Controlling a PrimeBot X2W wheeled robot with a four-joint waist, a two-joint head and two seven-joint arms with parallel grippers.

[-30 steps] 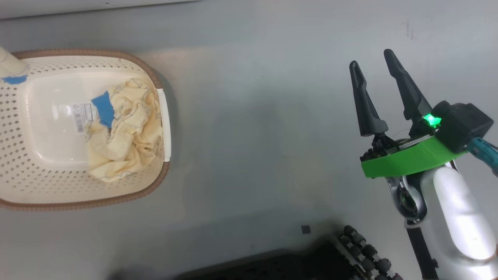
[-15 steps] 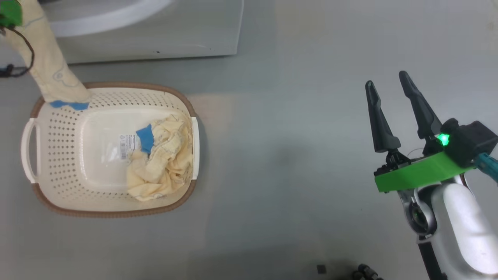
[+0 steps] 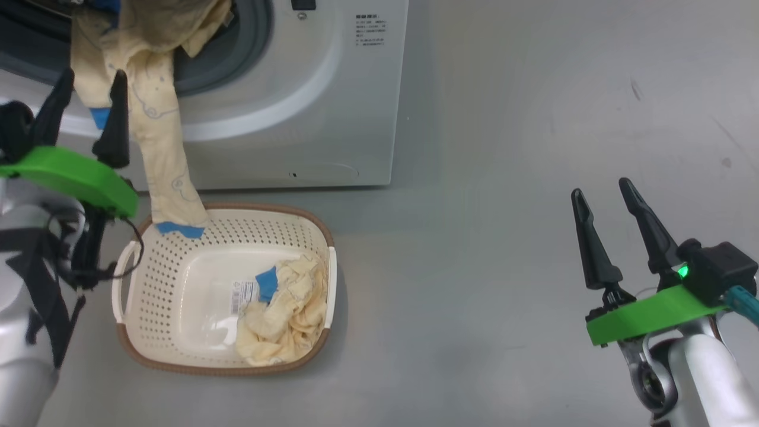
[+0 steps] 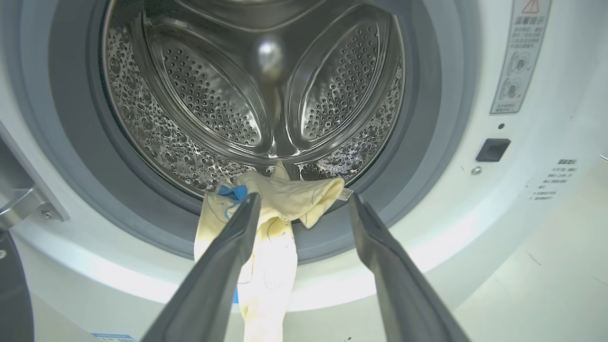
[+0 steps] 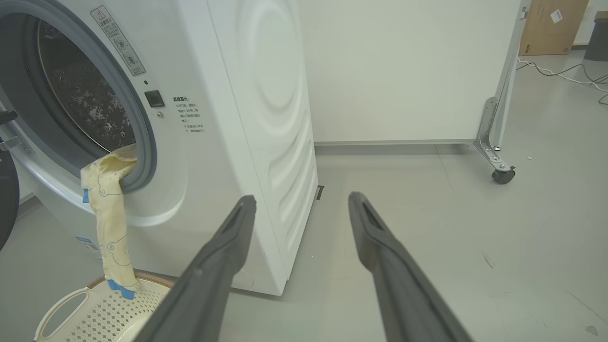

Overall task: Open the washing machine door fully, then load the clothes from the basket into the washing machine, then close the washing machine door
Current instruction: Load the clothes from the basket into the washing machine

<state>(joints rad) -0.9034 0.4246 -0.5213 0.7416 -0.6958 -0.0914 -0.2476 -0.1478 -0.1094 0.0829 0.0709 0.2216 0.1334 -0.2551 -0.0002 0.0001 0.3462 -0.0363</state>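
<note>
Bare grey floor [image 3: 474, 178] stretches before the washing machine [image 3: 332, 107], which stands at 11 o'clock in your head view. The basket [image 3: 155, 279] sits just below it at 8 o'clock.

One garment [image 3: 157, 136] is only half loaded. Its top lies on the lip of the drum [image 4: 266, 95], and its blue-cuffed end hangs toward 6 o'clock onto the basket's far rim.

Your left gripper [image 4: 305, 202] faces the opening with jaws spread, pinching nothing. Close on the hanging length low down and carry it over the grey gasket [image 4: 76, 156]. Release it deep inside, so nothing trails where the door must seal.

Your right gripper [image 3: 600, 187] sits at 4 o'clock, jaws spread and empty. A second garment [image 3: 284, 320] lies in the basket's 4 o'clock corner.
</note>
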